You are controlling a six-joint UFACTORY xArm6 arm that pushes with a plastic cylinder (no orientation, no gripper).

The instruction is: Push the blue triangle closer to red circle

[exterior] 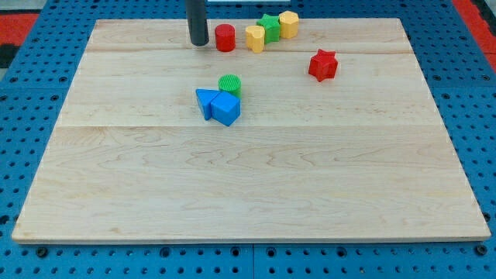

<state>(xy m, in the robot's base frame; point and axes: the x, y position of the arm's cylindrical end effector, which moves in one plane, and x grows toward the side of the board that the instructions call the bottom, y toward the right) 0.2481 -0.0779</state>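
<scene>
The blue triangle (205, 101) lies a little left of the board's middle, touching a blue cube (226, 108) on its right. A green circle (230, 84) sits just above them. The red circle (225, 37) stands near the view's top edge of the board. My tip (199, 43) rests on the board just left of the red circle, a small gap apart from it and well above the blue triangle.
A yellow block (255, 37), a green star (270, 27) and another yellow block (288, 24) sit in a row right of the red circle. A red star (323, 65) lies further right. The wooden board (248, 194) sits on a blue pegboard.
</scene>
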